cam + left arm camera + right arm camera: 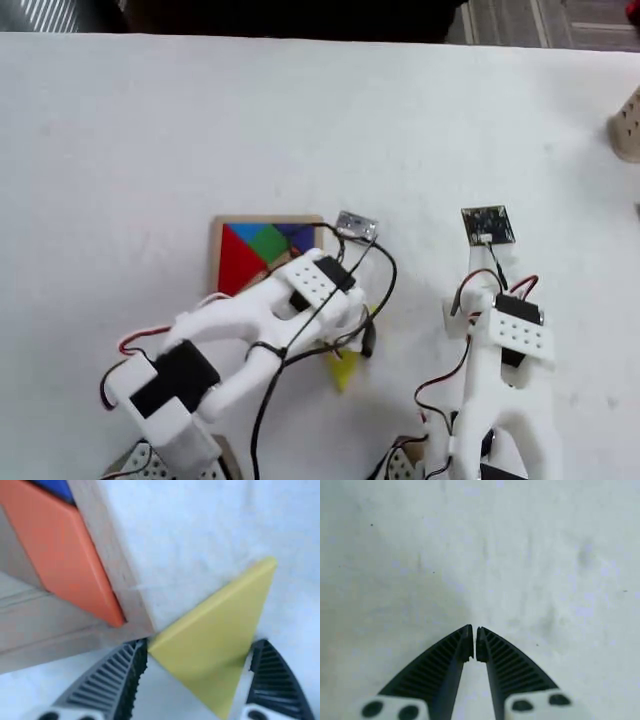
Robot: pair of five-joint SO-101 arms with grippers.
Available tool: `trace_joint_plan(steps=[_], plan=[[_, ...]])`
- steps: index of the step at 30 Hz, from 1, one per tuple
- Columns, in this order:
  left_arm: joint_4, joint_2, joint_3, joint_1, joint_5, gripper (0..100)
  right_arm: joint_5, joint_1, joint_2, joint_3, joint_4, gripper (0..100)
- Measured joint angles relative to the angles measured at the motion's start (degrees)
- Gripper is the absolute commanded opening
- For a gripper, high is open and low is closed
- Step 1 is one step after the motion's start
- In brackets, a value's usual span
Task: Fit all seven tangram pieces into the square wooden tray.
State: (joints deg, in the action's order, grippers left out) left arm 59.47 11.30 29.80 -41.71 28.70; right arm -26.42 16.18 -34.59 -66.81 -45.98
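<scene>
White table (150,120), one wooden tray (216,252), one yellow triangle (215,630) between left jaws

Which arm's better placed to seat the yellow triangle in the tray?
Left. The left pincer grips the yellow triangle beside the tray's corner; the right pincer is shut on nothing over the table.

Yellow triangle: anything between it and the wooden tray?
Nothing. Left wrist view: one corner of the yellow triangle sits right at an outer corner of the wooden tray.
</scene>
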Motion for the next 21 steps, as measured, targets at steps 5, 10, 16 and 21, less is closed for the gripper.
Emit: trace_joint_plan(steps=[5, 10, 16, 21], plan=[[0.0, 0.1, 0.0, -1.0, 0.3, 33, 0.0, 0.0, 0.0, 0.0, 0.0, 2.2], [0.0, 0.2, -0.5, -4.7, 0.0, 33, 0.0, -0.3, 0.0, 0.0, 0.0, 2.2], [-0.1, 1.3, -4.4, -10.5, -2.0, 33, 0.0, -0.3, 0.0, 0.0, 0.0, 2.2], [-0.2, 1.5, -6.3, -12.6, -2.1, 34, 0.0, -0.3, 0.0, 0.0, 0.0, 2.2]])
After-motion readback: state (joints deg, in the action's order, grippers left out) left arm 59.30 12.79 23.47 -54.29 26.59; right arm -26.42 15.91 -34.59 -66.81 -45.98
